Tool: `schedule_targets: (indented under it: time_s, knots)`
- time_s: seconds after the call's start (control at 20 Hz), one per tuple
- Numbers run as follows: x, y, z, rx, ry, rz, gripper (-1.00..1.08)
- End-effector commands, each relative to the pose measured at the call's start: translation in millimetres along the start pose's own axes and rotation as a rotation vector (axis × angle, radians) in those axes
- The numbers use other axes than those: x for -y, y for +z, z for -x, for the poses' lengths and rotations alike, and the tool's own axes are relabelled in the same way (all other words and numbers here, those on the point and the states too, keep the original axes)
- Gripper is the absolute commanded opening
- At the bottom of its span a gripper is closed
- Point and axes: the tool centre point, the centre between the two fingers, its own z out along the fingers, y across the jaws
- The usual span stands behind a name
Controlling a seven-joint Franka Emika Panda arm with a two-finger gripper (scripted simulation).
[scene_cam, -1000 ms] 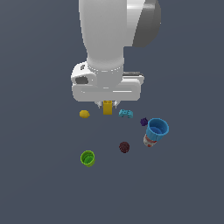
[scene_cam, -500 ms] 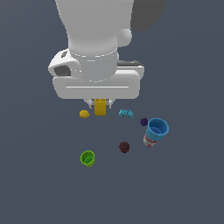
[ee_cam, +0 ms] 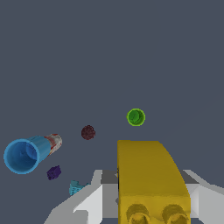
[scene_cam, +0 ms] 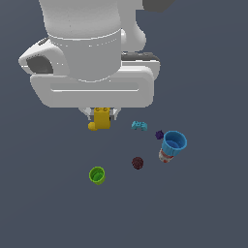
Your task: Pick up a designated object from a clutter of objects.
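The yellow brick sits clamped in the gripper at the exterior view's centre, apparently off the floor; below right lie a cyan toy and blue cup, and straight below a green cup.

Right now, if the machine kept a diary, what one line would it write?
phase: lifting | fingers: shut on yellow brick | brick: off the floor | below: green cup, blue cup, maroon ball
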Motion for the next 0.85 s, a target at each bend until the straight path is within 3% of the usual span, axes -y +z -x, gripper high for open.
schedule_targets:
  time_s: [0.0,0.8]
  knots:
    - [-2.7,-7.8,-6.5,0.000,0.000,0.000,-1.00]
    - [-8.8,-25.2,-22.6,0.000,0.000,0.000,-1.00]
